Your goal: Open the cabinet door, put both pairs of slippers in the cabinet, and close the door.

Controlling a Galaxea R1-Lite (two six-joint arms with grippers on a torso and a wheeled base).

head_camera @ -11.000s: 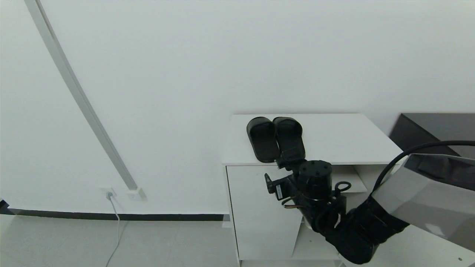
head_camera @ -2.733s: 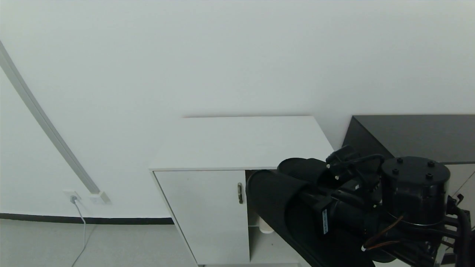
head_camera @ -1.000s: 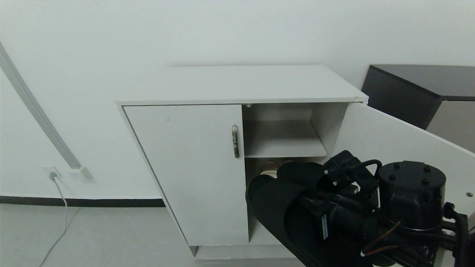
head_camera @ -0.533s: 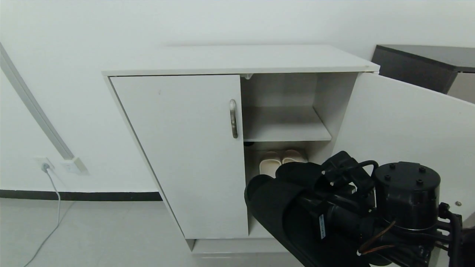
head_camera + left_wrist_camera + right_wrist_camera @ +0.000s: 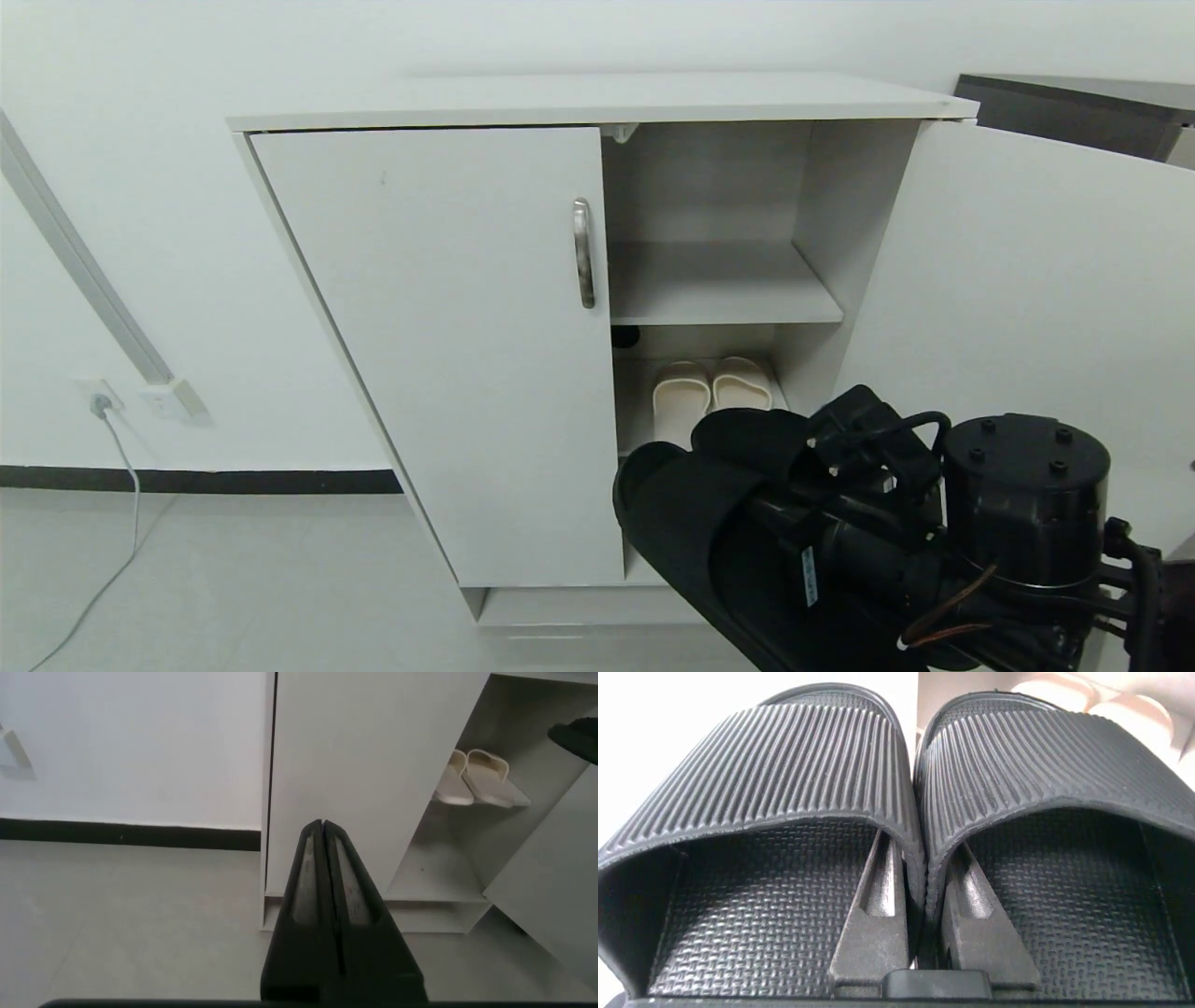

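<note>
In front of the white cabinet [image 5: 597, 93], whose right door [image 5: 1027, 308] stands swung open while the left door [image 5: 448, 355] with its metal handle [image 5: 583, 252] is closed, we see our right gripper [image 5: 920, 863] holding the black slippers [image 5: 709, 523] side by side, toes toward the opening. Its fingers [image 5: 876, 919] reach one into each slipper and pinch the two adjoining side walls between them. The beige slippers [image 5: 711, 397] lie as a pair on the lower shelf [image 5: 633, 397] inside, beneath the middle shelf [image 5: 724, 285]. Our left gripper [image 5: 322, 835] hangs low over the floor [image 5: 121, 924] before the left door, its fingers pressed together on nothing.
</note>
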